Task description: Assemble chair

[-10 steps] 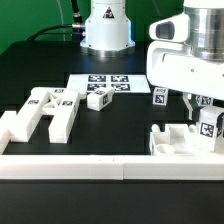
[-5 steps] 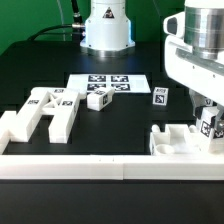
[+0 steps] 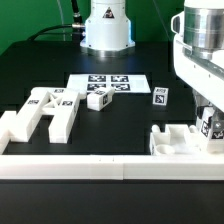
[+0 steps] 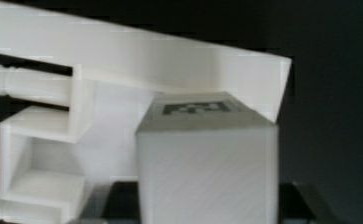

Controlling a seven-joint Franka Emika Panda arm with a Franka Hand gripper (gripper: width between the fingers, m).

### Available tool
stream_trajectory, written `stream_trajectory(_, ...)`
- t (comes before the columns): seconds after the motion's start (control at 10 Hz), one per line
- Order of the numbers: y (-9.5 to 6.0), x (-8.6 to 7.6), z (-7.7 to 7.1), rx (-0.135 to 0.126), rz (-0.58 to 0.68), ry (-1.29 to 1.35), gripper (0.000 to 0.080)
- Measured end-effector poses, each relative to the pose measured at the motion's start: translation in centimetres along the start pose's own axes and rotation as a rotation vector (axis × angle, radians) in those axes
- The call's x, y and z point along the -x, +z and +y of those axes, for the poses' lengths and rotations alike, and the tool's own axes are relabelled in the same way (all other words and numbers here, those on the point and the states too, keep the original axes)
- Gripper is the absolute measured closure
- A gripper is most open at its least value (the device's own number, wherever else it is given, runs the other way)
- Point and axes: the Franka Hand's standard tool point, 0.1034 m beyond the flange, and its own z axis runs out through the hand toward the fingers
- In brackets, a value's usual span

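Tags (image 3: 159,97) of black-and-white squares mark the chair parts (image 3: 45,112). Claw (image 3: 208,114) is clamped on a tagged block (image 4: 204,150), upright, long axis vertical, beside the slotted piece (image 3: 178,138) on the table (image 3: 120,130)

Black table (image 3: 130,118). On it:
- marker board (image 3: 110,82), flat, upper centre
- H-shaped chair assembly (image 3: 45,112), lower left
- small tagged block (image 3: 97,99), just beside the board's lower edge
- second tagged block (image 3: 159,96), right of the board
- chunky chair part (image 3: 178,141), lower right
- border wall (image 3: 100,167), along the bottom
- robot base (image 3: 106,30), top centre
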Motion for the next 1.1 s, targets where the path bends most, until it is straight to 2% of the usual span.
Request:
stream_trajectory(0.1,0.02,0.04,0.01,0.0,0.0,-0.017,0.0502)
stream_trajectory(0.2,0.01,0.04,0.0,0.0,0.0,-0.05,0.0307)
stream_trajectory(0.3,-0.01,0.17,-0.09,-0.005,-0.001,-0.091,0.0184)
stream_trajectory(0.5,0.06,0.63,-0.13,-0.011,0.001,-0.251,0.016)
stream_trajectory(0.9,0.07,0.5,-0.13,-0.01,0.004,-0.542,0.0151)
stream_trajectory(1.1,-0.02,0.85,0.04,0.019,0.023,-0.766,0.0151)
